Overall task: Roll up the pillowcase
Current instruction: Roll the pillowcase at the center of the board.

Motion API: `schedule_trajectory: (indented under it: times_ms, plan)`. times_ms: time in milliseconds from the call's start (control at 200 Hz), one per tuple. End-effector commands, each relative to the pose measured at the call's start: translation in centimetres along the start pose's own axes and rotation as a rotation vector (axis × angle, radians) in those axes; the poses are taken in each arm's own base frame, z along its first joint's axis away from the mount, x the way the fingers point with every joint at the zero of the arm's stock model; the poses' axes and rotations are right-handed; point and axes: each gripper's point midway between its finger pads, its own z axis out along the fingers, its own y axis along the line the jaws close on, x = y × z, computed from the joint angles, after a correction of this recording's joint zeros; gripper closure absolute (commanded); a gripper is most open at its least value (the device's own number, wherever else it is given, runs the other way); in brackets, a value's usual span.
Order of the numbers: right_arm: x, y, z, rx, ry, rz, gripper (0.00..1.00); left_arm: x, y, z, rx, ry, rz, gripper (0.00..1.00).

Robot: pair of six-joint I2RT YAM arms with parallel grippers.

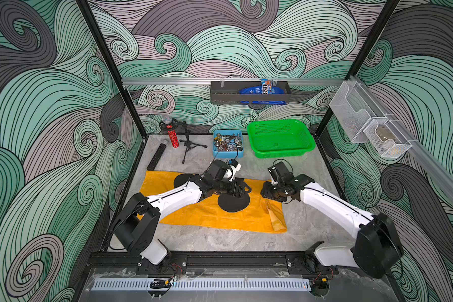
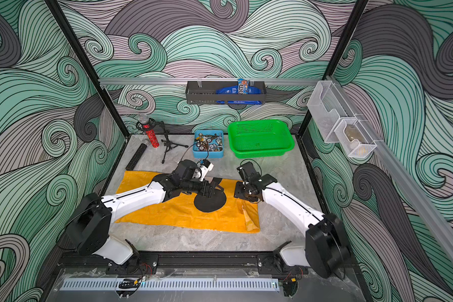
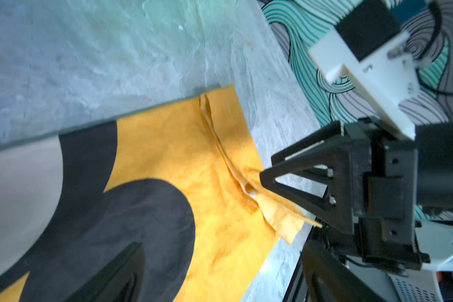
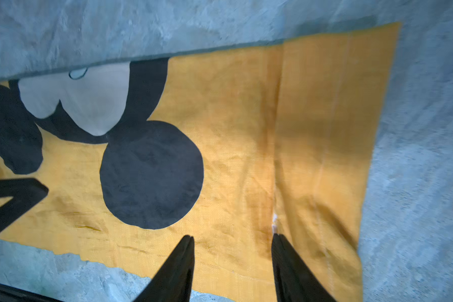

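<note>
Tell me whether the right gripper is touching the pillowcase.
Cannot tell. In the left wrist view the right gripper overlaps the pillowcase at its raised fold, but blur hides any gap; the right wrist view shows open jaws over fabric.

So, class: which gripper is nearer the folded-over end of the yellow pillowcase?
Right. The right gripper is at the crease of the folded-over end; the left gripper is farther in, over the black round print.

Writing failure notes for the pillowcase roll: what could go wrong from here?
The pillowcase has a creased, folded end flap; a roll started there may go crooked.
The left hand and right hand sit close together over it; they could collide.
The fabric lies flat; a pinch may scrape the table instead.
</note>
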Motion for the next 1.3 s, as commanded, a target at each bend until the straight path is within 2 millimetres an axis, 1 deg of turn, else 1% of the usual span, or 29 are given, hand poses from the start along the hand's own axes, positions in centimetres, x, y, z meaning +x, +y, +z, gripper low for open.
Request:
schedule_trajectory:
  times_ms: [0,45,80,190,290,370,465,570,640,765,861,911,971,1021,1086,1166,1226,1296]
  plan:
    - [2.8,-3.9,0.4,0.062,0.096,0.047,0.50,-2.5,-1.6,2.2,0.105,-0.027,0.026,0.06]
    - [3.6,-5.1,0.4,0.083,0.120,0.060,0.52,-2.8,-1.8,3.5,0.123,-0.004,0.017,0.07]
    - [4.1,-5.5,0.4,0.085,0.127,0.064,0.53,-3.0,-2.0,4.5,0.136,0.017,0.018,0.08]
    - [6.2,-6.3,1.0,0.078,0.178,0.063,0.59,-3.0,-2.6,7.5,0.149,0.072,0.015,0.09]
    - [7.7,-6.5,1.7,0.058,0.226,0.052,0.66,-2.9,-3.0,9.5,0.161,0.092,0.007,0.12]
    - [8.5,-6.5,2.0,0.035,0.244,0.052,0.73,-2.9,-3.7,10.7,0.178,0.100,0.005,0.14]
    - [9.5,-6.5,2.3,0.018,0.274,0.048,0.76,-2.3,-4.7,12.4,0.201,0.121,0.007,0.17]
    - [10.9,-6.6,3.0,0.002,0.317,0.049,0.77,-1.3,-5.6,14.1,0.225,0.153,0.008,0.19]
    - [11.5,-6.5,3.5,-0.011,0.333,0.045,0.77,-0.7,-5.9,14.8,0.240,0.173,0.003,0.21]
    - [12.1,-6.6,4.2,-0.013,0.346,0.041,0.77,0.3,-5.4,15.9,0.237,0.199,-0.002,0.23]
    - [12.1,-6.4,4.4,-0.027,0.343,0.042,0.75,0.6,-4.7,16.6,0.212,0.216,0.009,0.26]
    - [11.7,-6.1,4.3,-0.036,0.333,0.034,0.73,0.8,-4.3,17.0,0.205,0.223,0.011,0.27]
    - [11.0,-5.6,4.1,-0.050,0.316,0.024,0.71,0.9,-4.2,17.5,0.199,0.227,0.025,0.30]
    - [10.2,-5.0,3.7,-0.074,0.301,0.027,0.69,1.0,-3.6,18.0,0.178,0.236,0.032,0.33]
    - [9.3,-4.6,2.9,-0.090,0.280,0.042,0.67,1.2,-2.9,18.5,0.148,0.248,0.046,0.34]
    - [8.1,-5.5,1.9,-0.050,0.252,0.055,0.64,1.3,-2.1,18.9,0.114,0.257,0.070,0.39]
    - [7.2,-6.4,1.3,-0.019,0.226,0.070,0.63,1.2,-1.7,19.0,0.101,0.258,0.083,0.40]
    - [5.7,-7.9,0.8,0.019,0.178,0.107,0.60,1.2,-1.4,19.2,0.088,0.259,0.094,0.41]
